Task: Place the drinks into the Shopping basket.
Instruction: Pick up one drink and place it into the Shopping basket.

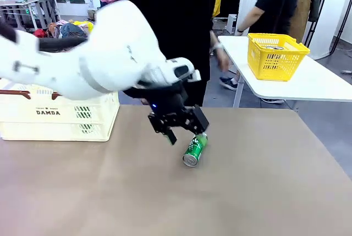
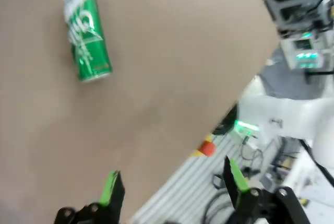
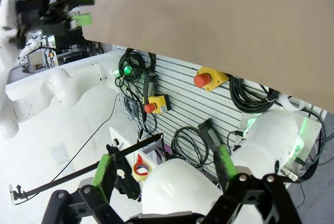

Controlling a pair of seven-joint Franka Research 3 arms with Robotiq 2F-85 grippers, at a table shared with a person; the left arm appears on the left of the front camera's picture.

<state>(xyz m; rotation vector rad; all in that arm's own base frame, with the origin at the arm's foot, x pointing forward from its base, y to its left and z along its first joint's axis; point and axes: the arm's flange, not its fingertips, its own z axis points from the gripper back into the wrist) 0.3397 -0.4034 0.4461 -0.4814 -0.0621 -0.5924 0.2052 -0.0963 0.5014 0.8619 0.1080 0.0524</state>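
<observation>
Cream-white Shopping basket point(image 1: 60, 118) at far left, one green can point(image 1: 194, 149) loose on the table point(image 1: 264, 192). Step in hand: approach for the pick.

Front view, left to right: the basket stands at the can's ten o'clock, well apart, its contents hidden by its wall. The left gripper point(image 1: 186, 132) hovers mid-table, fingers wide, nothing held. The can lies on its side at the gripper's five o'clock, clear of the pads, and in the left wrist view it sits at eleven o'clock of the fingers. Judgement: the next move needs the jaws centred across the can's body, then descent, closing, and a carry to the basket. The right gripper point(image 3: 164, 174) is spread wide, empty, away from the can.
</observation>
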